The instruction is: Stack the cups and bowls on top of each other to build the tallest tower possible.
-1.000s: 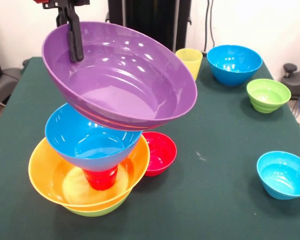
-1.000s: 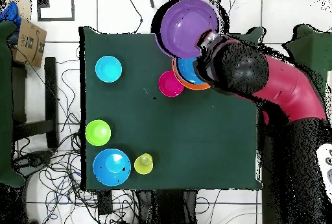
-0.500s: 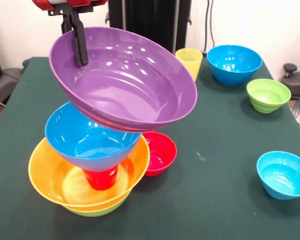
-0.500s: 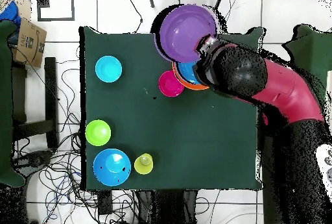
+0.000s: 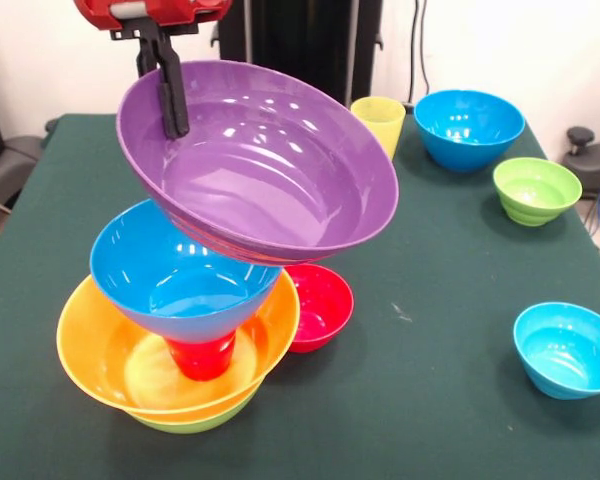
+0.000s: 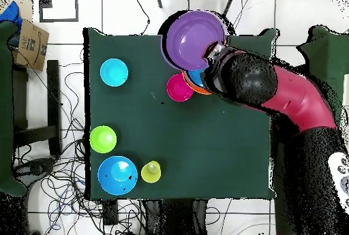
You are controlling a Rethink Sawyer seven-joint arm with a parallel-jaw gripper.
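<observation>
On the dark green table (image 5: 450,250), the gripper (image 5: 167,85) pinches the far-left rim of a glossy purple bowl (image 5: 270,170), tilted above the tower (image 5: 180,330) at near left: blue bowl (image 5: 170,275) on red cup (image 5: 202,358) inside orange bowl (image 5: 90,350).

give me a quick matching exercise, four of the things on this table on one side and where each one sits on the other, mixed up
Things:
1. purple bowl
2. red cup
3. yellow cup
4. small red bowl

Places (front view):
A. on the cloth right beside the tower
B. tilted in the air, its rim pinched by the gripper
C. inside the orange bowl, under a blue bowl
D. far side of the table, next to another blue bowl

Pairs: 1-B, 2-C, 3-D, 4-A
</observation>
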